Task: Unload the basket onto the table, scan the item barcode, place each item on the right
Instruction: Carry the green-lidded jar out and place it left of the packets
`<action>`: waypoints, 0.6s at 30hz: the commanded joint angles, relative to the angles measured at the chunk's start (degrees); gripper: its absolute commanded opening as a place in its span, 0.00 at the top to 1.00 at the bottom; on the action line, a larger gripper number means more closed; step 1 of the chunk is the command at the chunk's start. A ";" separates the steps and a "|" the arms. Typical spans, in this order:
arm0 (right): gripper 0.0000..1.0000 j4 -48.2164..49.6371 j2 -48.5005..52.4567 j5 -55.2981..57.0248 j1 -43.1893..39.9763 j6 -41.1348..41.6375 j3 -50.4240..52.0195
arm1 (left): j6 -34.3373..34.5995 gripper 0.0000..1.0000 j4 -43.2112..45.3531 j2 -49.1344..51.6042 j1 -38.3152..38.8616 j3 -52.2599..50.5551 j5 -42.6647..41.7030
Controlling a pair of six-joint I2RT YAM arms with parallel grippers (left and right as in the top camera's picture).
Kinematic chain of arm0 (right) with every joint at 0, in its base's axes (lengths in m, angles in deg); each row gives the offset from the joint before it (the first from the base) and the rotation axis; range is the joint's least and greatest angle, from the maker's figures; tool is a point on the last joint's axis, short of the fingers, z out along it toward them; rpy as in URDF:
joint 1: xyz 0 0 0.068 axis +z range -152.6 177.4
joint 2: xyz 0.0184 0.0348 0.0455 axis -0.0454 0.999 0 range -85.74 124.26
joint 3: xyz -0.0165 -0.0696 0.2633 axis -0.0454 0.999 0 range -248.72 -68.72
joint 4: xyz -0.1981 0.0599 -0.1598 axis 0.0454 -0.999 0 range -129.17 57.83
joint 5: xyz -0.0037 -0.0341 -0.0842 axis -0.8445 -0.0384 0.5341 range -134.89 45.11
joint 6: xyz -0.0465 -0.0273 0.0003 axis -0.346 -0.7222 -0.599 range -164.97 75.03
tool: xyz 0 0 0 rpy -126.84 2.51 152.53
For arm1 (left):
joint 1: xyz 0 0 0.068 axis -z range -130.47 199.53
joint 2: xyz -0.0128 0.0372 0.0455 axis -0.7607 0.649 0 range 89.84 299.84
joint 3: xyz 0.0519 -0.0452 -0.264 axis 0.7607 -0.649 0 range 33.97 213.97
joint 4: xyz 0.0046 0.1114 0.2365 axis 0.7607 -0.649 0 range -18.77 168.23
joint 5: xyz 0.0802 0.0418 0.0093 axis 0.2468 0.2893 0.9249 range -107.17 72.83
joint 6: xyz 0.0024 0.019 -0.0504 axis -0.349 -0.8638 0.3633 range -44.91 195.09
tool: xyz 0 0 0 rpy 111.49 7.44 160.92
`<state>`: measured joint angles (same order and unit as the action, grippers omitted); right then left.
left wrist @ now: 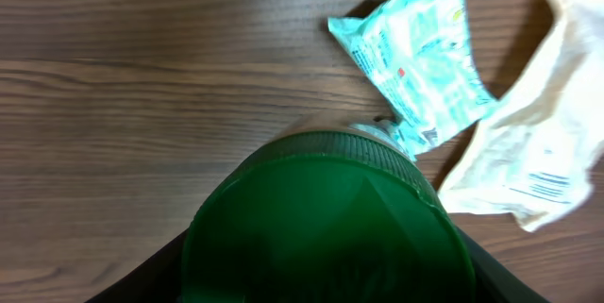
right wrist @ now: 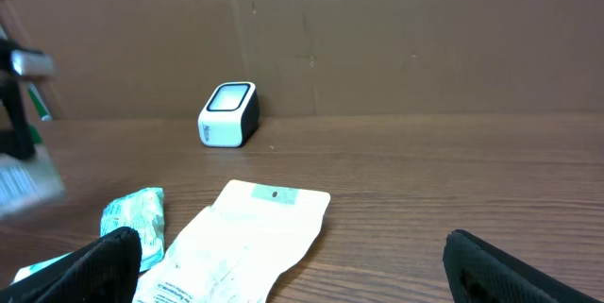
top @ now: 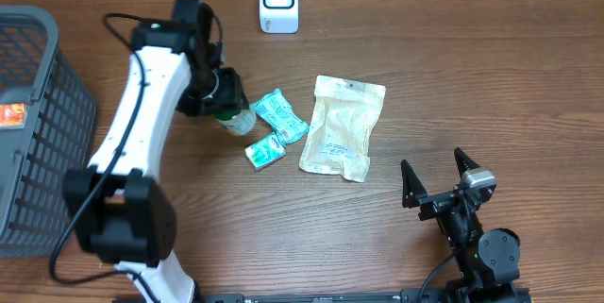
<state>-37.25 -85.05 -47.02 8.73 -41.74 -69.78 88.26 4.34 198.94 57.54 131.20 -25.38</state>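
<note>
Left claw [top: 225, 103] grips green-capped bottle [top: 238, 122]; right claw [top: 434, 163] gapes; loose hold could drop it short of scanner [top: 278, 1], one o'clock.

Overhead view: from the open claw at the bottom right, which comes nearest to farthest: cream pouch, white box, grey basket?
1. Cream pouch, up-left of the right gripper.
2. White scanner, at the back.
3. Grey basket, far left.
</note>
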 commanded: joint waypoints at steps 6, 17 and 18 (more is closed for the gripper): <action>0.00 0.42 -0.52 -0.07 0.22 -0.09 0.59 | 3.85 0.51 1.99 6.45 1.84 1.44 7.06; 0.00 0.42 -0.52 -0.07 0.22 -0.09 0.59 | 6.36 0.46 6.43 6.84 2.86 1.44 8.46; 0.00 0.42 -0.52 -0.07 0.22 -0.07 0.59 | 6.38 0.46 6.25 6.84 2.99 1.44 7.98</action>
<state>-37.23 -85.05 -47.04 8.73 -41.74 -69.78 93.24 10.68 205.39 59.55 131.20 -16.09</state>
